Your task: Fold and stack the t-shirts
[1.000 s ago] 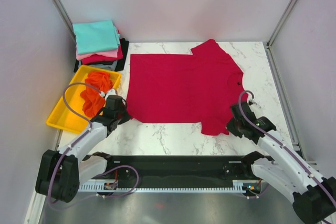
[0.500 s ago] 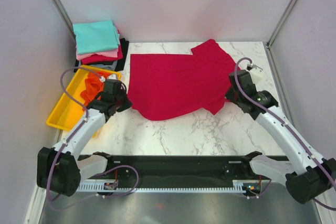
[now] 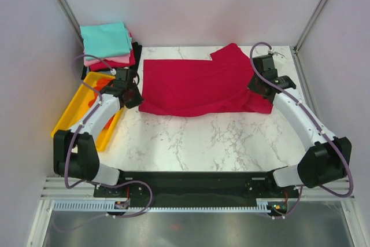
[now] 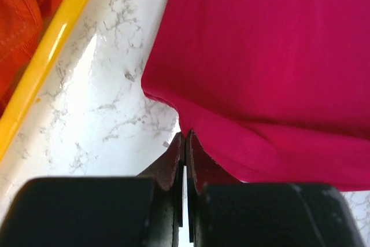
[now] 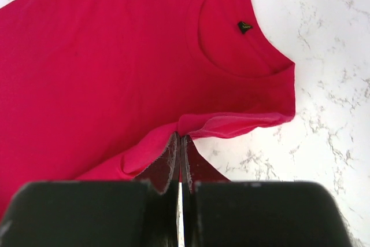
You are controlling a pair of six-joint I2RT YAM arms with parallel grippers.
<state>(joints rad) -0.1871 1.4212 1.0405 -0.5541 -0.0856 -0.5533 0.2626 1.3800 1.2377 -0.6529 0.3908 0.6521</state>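
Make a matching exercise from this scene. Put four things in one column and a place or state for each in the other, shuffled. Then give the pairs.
Column one
1. crimson t-shirt
2. orange t-shirt
3. teal t-shirt
4. left gripper

Column two
A. on top of the folded stack at the far left
B. shut on a cloth edge
C. in the yellow tray
D. lying on the marble table, near edge lifted

Pairs: 1-D, 2-C, 3-A, 4-B

The left fingers point(image 4: 172, 163) and right fingers point(image 5: 167, 163) have moved farther out. The crimson red cloth t-shirt's point(image 3: 196, 85) near edge now hangs lifted off the table.
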